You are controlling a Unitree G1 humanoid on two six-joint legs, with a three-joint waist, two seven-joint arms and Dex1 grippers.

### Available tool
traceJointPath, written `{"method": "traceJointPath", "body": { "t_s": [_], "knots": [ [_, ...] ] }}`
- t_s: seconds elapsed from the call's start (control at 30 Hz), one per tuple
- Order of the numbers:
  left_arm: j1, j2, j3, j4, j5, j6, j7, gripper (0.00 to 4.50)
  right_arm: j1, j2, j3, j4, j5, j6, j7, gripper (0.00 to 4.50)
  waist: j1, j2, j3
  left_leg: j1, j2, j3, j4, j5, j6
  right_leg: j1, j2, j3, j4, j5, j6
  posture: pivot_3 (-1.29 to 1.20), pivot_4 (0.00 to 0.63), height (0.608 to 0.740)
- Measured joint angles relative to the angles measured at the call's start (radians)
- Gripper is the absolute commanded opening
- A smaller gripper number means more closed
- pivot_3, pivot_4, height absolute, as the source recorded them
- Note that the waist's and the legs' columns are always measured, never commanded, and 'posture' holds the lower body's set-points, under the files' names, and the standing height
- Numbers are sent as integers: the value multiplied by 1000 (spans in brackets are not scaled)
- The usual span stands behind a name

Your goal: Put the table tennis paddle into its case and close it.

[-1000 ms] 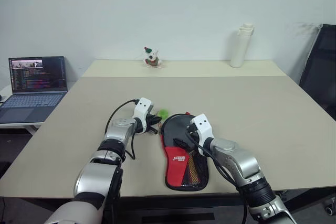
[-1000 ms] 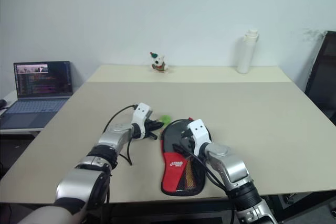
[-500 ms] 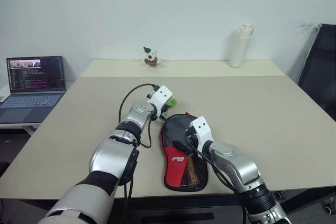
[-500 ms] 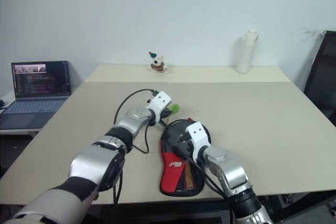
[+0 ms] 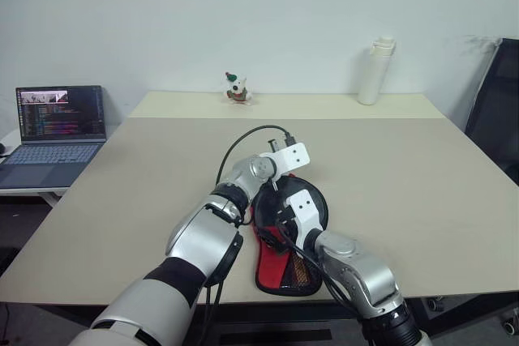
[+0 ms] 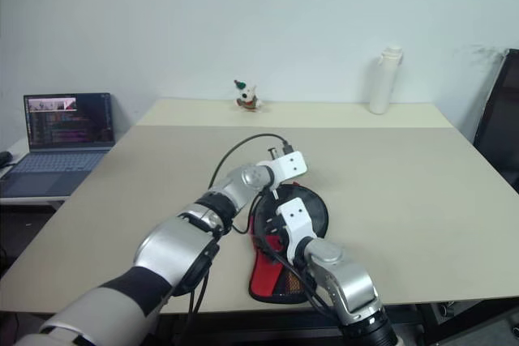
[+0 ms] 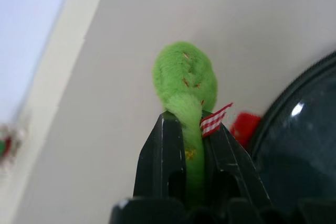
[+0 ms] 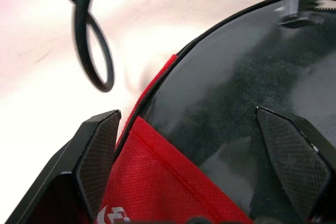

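Observation:
The case [image 5: 269,250] lies flat near the table's front edge, its round black top away from me and its red logo panel and mesh pocket toward me. The paddle is hidden. My left gripper [image 7: 194,121] hovers at the far edge of the case's round top. It is shut on a fuzzy green tuft [image 7: 185,80] with a small red-and-white striped tab. My right gripper [image 8: 186,113] is open just above the case. One of its fingers [image 8: 100,153] stands at the case's edge and the other is over the black top.
A black cable [image 5: 243,139] loops up from my left wrist. Along the table's far edge stand a small figurine [image 5: 235,88] and a white bottle [image 5: 371,70]. A laptop [image 5: 53,131] sits on a side table at left, a black chair [image 5: 496,103] at right.
My left gripper has swung right and up with the green tuft, rolling as it went, from left of the case to its far rim. My right gripper has drawn back slightly.

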Motion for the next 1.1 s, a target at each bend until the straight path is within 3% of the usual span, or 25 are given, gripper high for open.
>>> {"method": "traceJointPath", "body": {
  "t_s": [0.3, 0.5, 0.53, 0.6, 0.8, 1.1],
  "knots": [
    [-40, -105, -40, 1, 54, -88, 38, 54, 14, 17, 2, -12, 0, 2, -10, 4500, -4, 0, 0, 0, 0, 0, -2, 0, 0, 0, 1, 0, -4, 0, 0, 0, 150, 740],
    [-40, -117, -38, 1, 52, -108, 1, 54, 13, 20, 6, -9, 0, 2, -8, 4500, -7, 0, 0, 0, 0, 0, -2, 0, 0, 0, 1, 0, -4, 0, 0, 0, 150, 740],
    [-40, -116, -37, 1, 49, -109, -12, 763, 13, 20, 6, -9, 0, 2, -8, 4500, -7, 0, 0, 0, 0, 0, -2, 0, 0, 0, 1, 0, -4, 0, 0, 0, 150, 740],
    [-40, -115, -24, 1, 32, -114, -46, 1275, 11, 18, 6, -7, 0, 2, -7, 4500, -7, 0, 0, 0, 0, 0, -2, 0, 0, 0, 1, 0, -4, 0, 0, 0, 150, 740],
    [-37, -112, 10, 0, -3, -145, -117, 3396, -5, 16, 8, 14, 1, 2, 3, 4500, -11, 0, -1, 1, 0, 1, -2, 0, 0, 1, 2, 0, -3, 0, 0, 0, 150, 740],
    [-36, -25, 184, -14, -157, -73, -144, 3396, -26, -5, -7, 17, 14, 19, 25, 4500, -12, 0, -2, 1, 1, 0, -2, 0, 0, 1, 2, 0, -2, 0, 0, 0, 150, 740]
  ]
}}
